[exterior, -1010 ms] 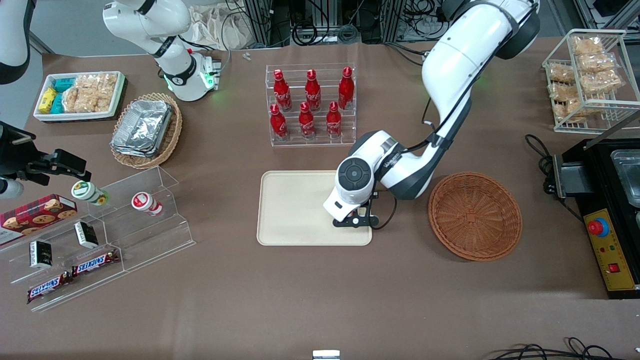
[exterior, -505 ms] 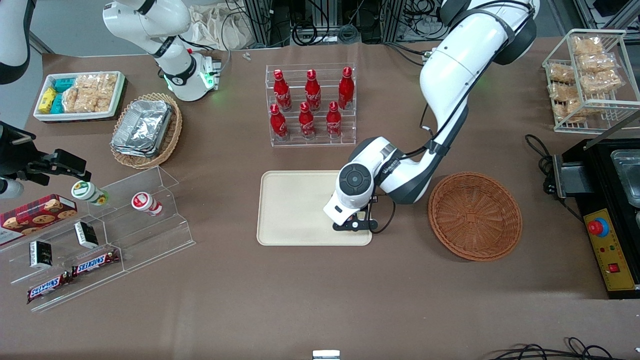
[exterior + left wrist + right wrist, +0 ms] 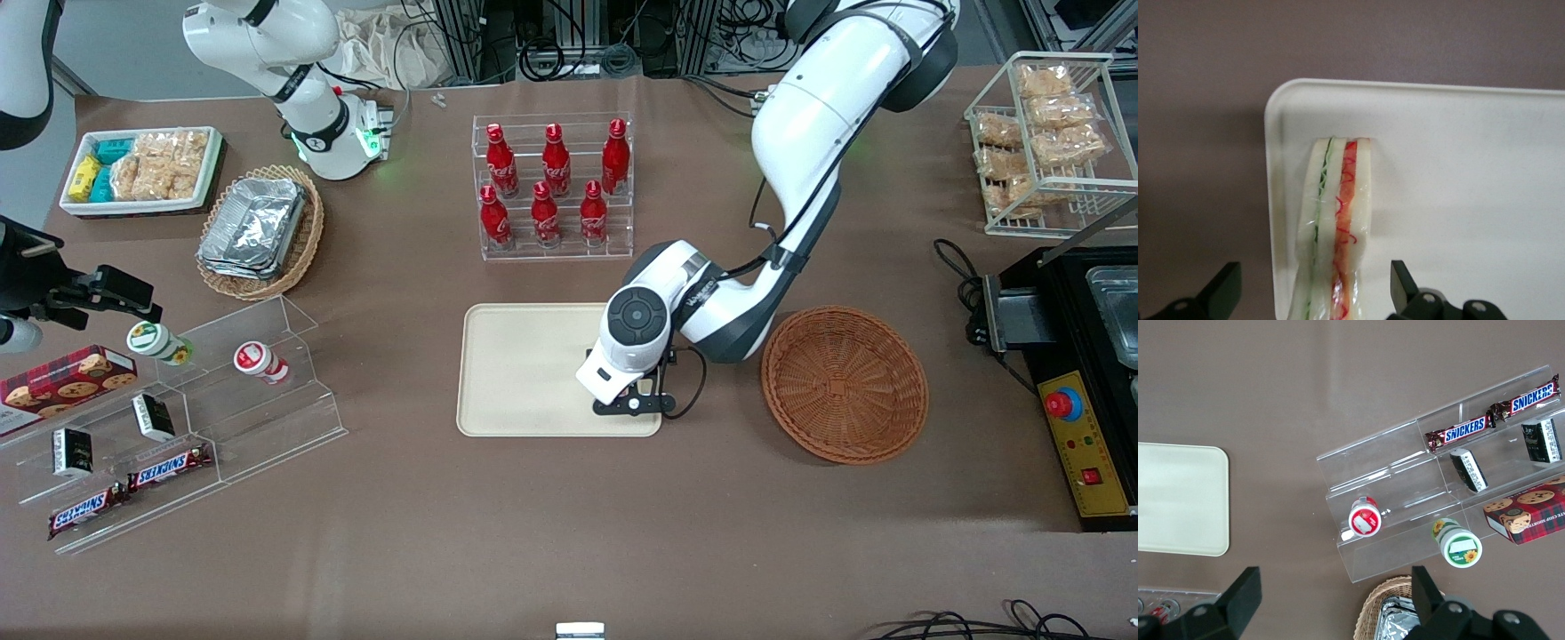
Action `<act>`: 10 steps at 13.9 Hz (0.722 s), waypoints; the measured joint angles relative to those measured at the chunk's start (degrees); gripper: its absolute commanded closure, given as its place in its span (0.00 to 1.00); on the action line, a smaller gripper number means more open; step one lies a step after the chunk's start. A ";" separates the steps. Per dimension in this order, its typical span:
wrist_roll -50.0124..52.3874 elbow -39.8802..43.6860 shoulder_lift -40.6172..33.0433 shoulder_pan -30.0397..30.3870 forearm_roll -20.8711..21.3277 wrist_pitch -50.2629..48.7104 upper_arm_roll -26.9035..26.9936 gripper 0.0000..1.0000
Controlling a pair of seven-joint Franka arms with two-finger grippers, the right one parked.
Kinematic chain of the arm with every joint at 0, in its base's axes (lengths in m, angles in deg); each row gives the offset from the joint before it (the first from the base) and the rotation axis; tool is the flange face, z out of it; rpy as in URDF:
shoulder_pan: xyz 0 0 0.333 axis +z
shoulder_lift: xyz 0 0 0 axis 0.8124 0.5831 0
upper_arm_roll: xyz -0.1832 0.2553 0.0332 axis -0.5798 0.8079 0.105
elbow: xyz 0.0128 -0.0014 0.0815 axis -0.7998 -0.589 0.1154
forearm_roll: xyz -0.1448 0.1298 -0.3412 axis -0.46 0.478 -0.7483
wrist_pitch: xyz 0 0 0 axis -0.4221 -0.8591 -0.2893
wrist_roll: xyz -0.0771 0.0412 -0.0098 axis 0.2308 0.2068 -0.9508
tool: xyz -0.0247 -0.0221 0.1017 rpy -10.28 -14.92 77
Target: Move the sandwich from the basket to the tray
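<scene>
Sandwich (image 3: 1335, 220) lies on the tray (image 3: 1458, 193), close to a rounded corner, directly below the gripper (image 3: 1313, 293) and between its fingers (image 3: 1403, 283), which stand apart on either side without touching it. Gripper (image 3: 628, 402) hovers over the tray (image 3: 520, 373) edge nearest the basket (image 3: 845, 384), which sits well apart from it.

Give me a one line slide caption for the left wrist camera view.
Open gripper above the sandwich, which lies on the tray near a corner.
</scene>
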 measured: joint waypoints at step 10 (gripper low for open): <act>-3.72 0.64 -20.45 16.15 -3.92 -15.35 0.27 0.00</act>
